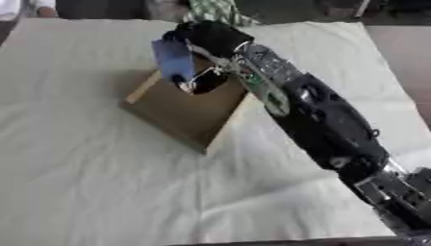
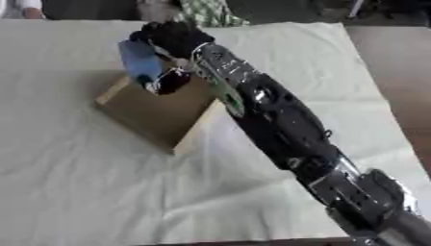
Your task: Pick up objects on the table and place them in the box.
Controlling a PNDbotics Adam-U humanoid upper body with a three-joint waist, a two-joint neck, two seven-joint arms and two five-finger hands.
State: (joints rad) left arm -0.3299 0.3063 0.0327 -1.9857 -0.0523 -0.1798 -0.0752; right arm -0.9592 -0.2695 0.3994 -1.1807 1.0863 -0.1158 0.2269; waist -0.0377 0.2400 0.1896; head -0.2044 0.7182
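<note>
Reaching in from the lower right corner, the robot's black and silver right arm (image 1: 324, 120) stretches diagonally across the bench (image 1: 84, 182), which is covered in a pale, creased cloth. The right hand (image 1: 206, 36) hangs over the open top of a brown cardboard box (image 1: 181, 113), its fingers curled round a flat blue object (image 1: 172, 57) that hangs just below and to the left of the palm, its lower end inside the box's opening. The hand and wrist hide the box's far corner. Beyond the hand, at the bench's far edge, lies a green checked cloth (image 2: 202, 12). The right eye view shows more bare cloth to the right of the arm; the left hand appears in neither view.
</note>
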